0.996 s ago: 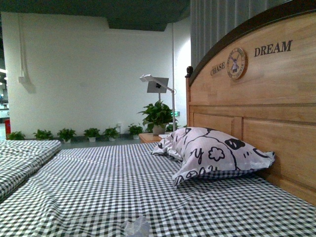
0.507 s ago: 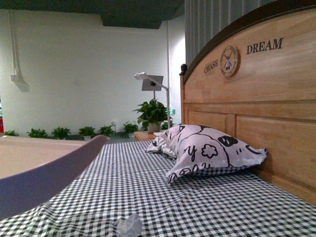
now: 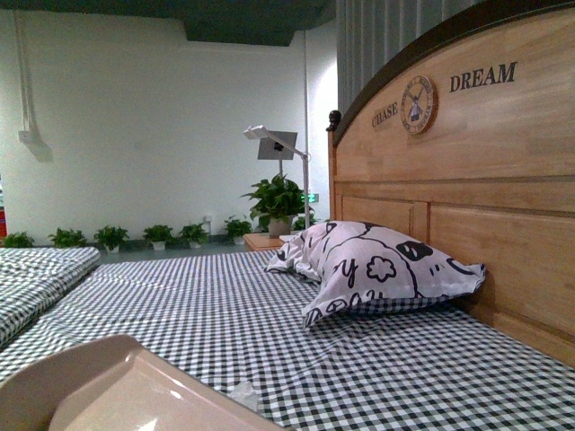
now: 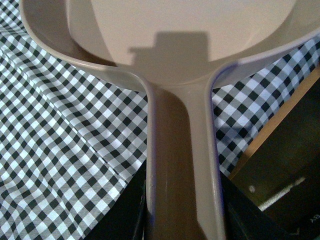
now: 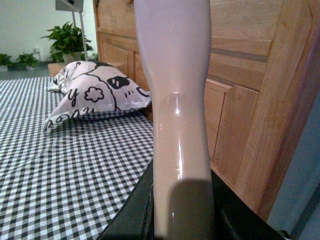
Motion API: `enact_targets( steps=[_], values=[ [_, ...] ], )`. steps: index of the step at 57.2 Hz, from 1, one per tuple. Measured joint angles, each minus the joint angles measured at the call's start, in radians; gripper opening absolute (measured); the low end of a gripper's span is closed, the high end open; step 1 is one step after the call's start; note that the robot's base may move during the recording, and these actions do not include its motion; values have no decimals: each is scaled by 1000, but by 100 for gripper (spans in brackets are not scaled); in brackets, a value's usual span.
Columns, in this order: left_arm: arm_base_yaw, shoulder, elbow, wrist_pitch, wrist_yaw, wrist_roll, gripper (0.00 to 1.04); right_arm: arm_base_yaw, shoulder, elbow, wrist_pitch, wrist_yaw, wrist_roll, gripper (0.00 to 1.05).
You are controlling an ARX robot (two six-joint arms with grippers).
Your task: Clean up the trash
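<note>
Trash (image 3: pixel 241 392) lies by the bed's (image 3: pixel 225 305) near edge, just beyond the dustpan (image 3: pixel 117 395) rim; left claw (image 4: pixel 182 212) is clenched on the dustpan's handle, right claw (image 5: pixel 182 220) on a pale handle (image 5: pixel 175 100); it looks light, soft, likely to skid; better pushed from its far side than pinched.

Wooden headboard (image 3: pixel 485 180) lettered CHASE DREAM stood at right, checked bedsheet (image 3: pixel 207 296) spread below, white wall (image 3: pixel 162 117) behind, potted plants (image 3: pixel 158 235) lined its base, lamp (image 3: pixel 277 144) nearby.
</note>
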Motion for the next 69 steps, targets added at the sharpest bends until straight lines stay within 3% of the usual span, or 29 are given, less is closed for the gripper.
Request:
enact_targets(
  steps=[18,36,69],
  values=[
    [14,169,49,89,-7,51,27,0,0,0,0,0,0,20],
    [63,256,71,109,3,86,27,0,0,0,0,0,0,20],
    [79,331,73,127,11,106,27,0,0,0,0,0,0,20]
  ],
)
